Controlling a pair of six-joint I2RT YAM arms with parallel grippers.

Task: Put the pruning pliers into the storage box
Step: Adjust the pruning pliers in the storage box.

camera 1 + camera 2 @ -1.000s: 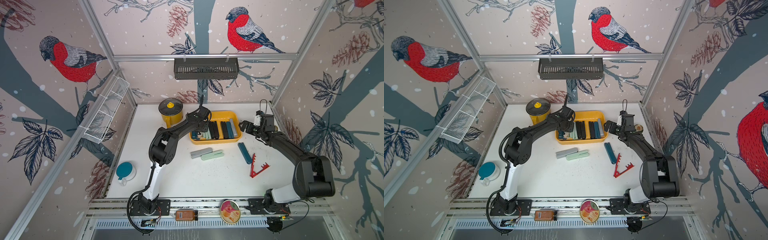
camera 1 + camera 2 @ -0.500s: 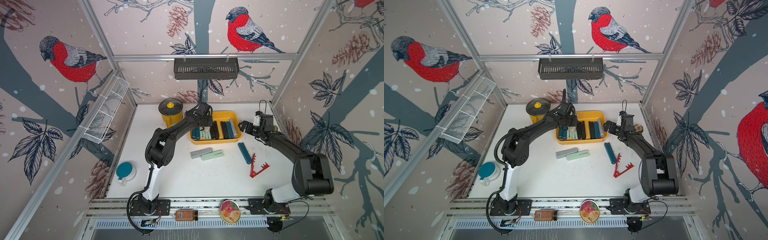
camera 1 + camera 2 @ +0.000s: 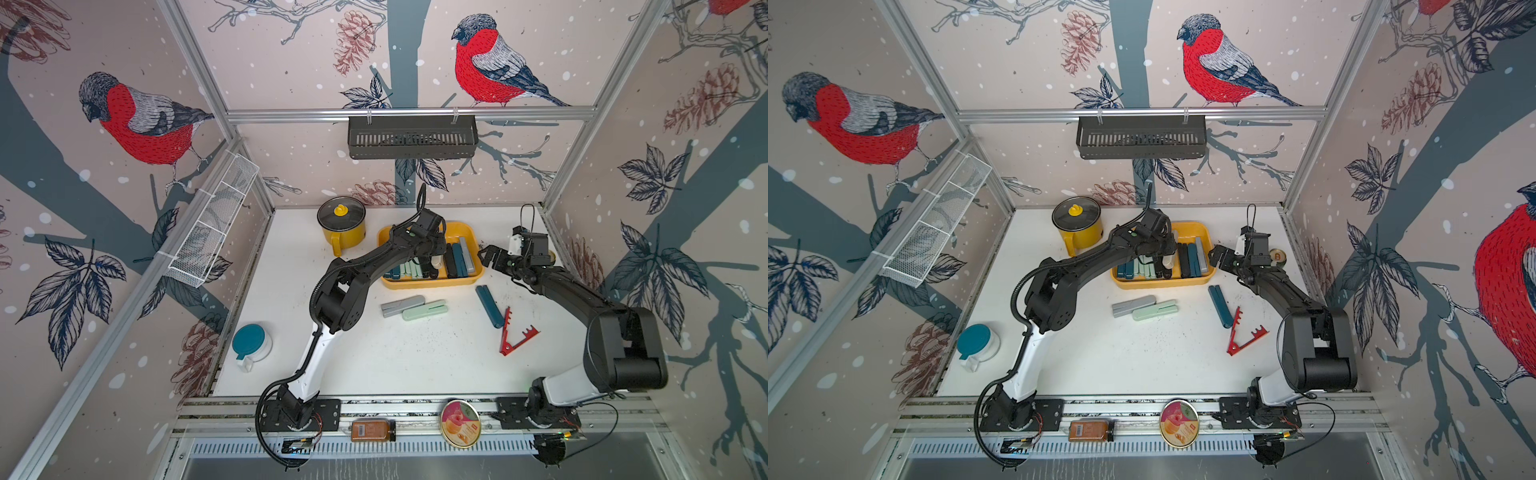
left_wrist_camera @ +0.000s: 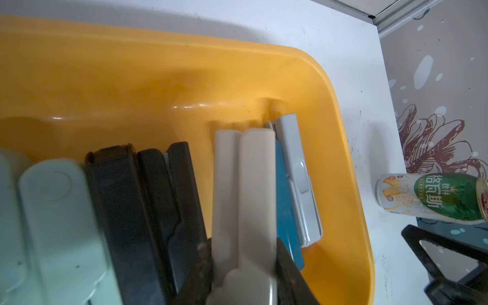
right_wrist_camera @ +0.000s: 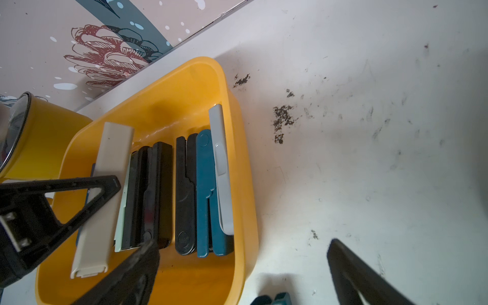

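The yellow storage box (image 3: 432, 286) (image 3: 1163, 284) stands at the back of the table with several teal, mint, black and grey pruning pliers lying in a row inside. My left gripper (image 3: 432, 266) (image 4: 244, 253) is shut on a beige pair (image 4: 245, 184) (image 5: 105, 184), holding it tilted over the middle of the row. My right gripper (image 3: 488, 255) (image 5: 243, 245) hangs open and empty at the box's right end. On the table in front lie a grey pair (image 3: 402, 305), a mint pair (image 3: 424, 311), a teal pair (image 3: 489, 305) and a red V-shaped toothed pair (image 3: 517, 334).
A yellow lidded pot (image 3: 341, 224) stands just left of the box. A drink can (image 4: 433, 196) stands by the right wall behind my right wrist. A teal-lidded jar (image 3: 251, 345) sits front left. A black slotted basket (image 3: 411, 137) hangs on the back wall.
My left gripper has carried the beige pair to the right, from the box's left part to its middle. The right arm has hardly moved.
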